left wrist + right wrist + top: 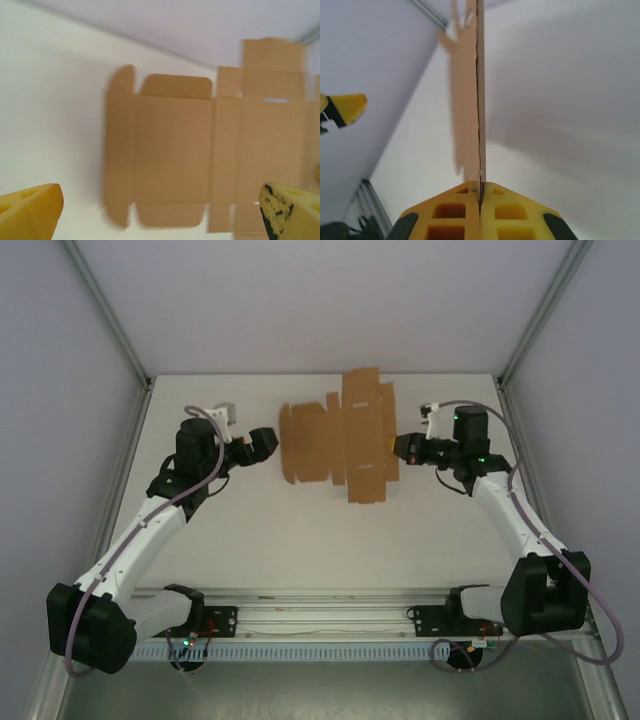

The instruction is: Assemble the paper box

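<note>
On the table, right pincer grips the flat paper box; left pincer gapes wide.

Both left arm and right arm show white links, black joints, lilac cables. Yellow fingers bear rectangular recesses.

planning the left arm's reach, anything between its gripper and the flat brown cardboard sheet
Nothing visible: bare white table is all that separates the open left gripper from the flat brown cardboard sheet.
</note>
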